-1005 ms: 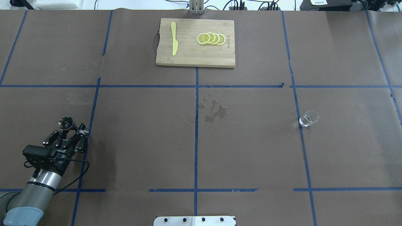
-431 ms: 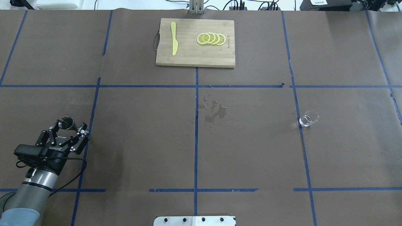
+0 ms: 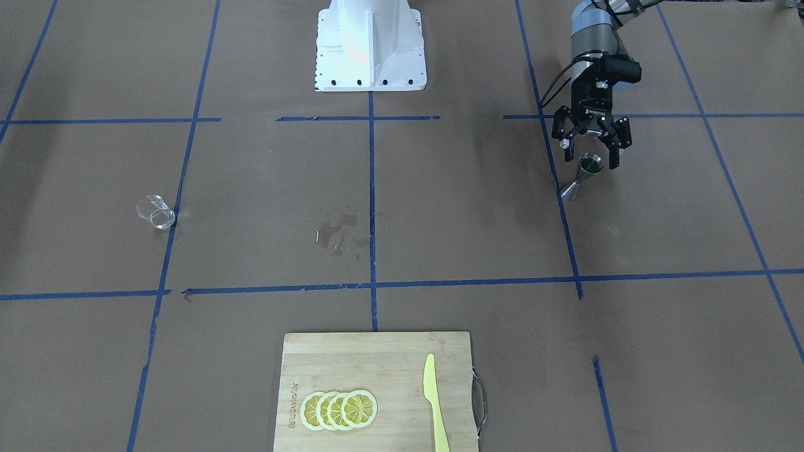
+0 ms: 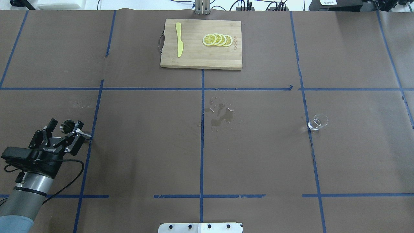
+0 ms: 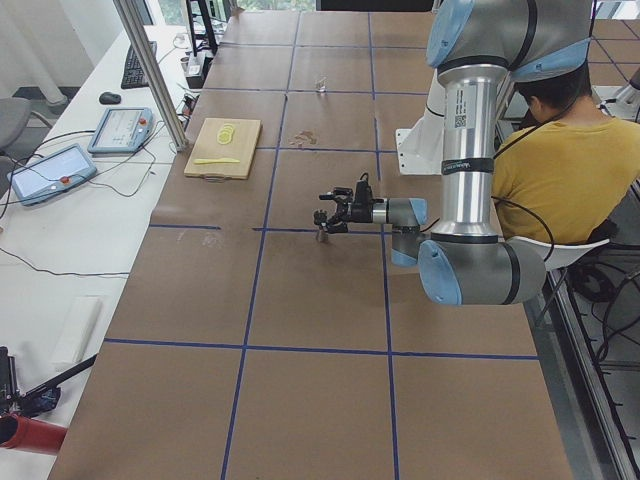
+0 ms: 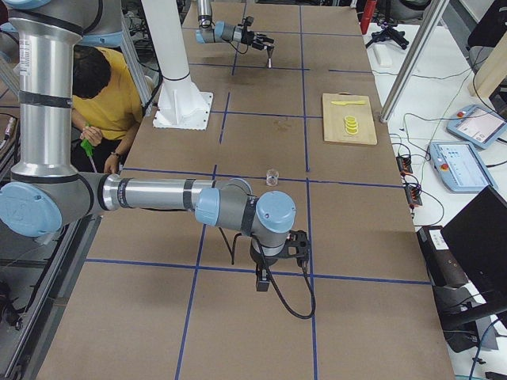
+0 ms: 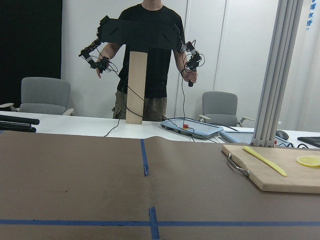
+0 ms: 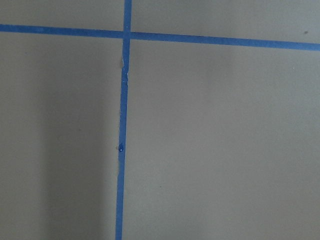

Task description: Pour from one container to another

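Observation:
The steel jigger [image 4: 68, 127] stands at the table's left, also seen in the front view [image 3: 583, 174]. My left gripper [image 4: 66, 123] is open, and in the overhead view its fingertips flank the jigger's rim without closing on it. In the front view this gripper [image 3: 589, 152] hovers just behind and above the jigger. The clear glass cup [image 4: 318, 122] stands alone far to the right, on a blue tape line [image 3: 155, 211]. My right gripper [image 6: 262, 279] shows only in the exterior right view, well above the table. It is open.
A wooden cutting board [image 4: 200, 58] at the far middle carries lemon slices [image 4: 217, 39] and a yellow knife [image 4: 179, 40]. A small wet spill [image 4: 221, 116] marks the table's centre. A seated person [image 5: 560, 160] is behind the robot base.
My left arm has risen with its gripper opening fully, so the jigger now sits between the fingertips in the overhead view. Jigger and cup have not moved.

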Tool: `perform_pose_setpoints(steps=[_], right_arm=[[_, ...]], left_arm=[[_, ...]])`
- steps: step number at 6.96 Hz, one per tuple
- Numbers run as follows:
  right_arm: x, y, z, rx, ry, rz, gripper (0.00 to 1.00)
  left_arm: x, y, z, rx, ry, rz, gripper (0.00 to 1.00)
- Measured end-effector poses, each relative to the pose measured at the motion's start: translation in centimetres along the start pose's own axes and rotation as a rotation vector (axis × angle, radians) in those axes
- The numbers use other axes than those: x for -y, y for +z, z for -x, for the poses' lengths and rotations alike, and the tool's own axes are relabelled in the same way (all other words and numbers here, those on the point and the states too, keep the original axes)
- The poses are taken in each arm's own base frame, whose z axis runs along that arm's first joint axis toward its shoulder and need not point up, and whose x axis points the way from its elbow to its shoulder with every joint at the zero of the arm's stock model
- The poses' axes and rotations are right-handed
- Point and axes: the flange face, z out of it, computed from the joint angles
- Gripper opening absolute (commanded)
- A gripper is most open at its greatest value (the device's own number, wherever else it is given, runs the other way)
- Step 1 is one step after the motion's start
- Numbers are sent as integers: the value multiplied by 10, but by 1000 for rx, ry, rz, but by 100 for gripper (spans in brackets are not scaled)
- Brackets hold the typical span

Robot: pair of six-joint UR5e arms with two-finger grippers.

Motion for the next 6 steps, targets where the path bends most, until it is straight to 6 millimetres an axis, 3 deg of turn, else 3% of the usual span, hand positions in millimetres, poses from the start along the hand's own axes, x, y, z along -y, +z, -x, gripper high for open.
perform_pose_setpoints(steps=[2, 4, 6], right_arm=[[1, -1, 1, 0, -1, -2, 100], [3, -2, 1, -1, -4, -4, 100], [3, -2, 2, -1, -3, -4, 100]], left_arm=[[40, -10, 7, -50, 34, -33, 100], [61, -11, 5, -108, 95, -57, 100], [81, -11, -31, -155, 118, -72, 99]])
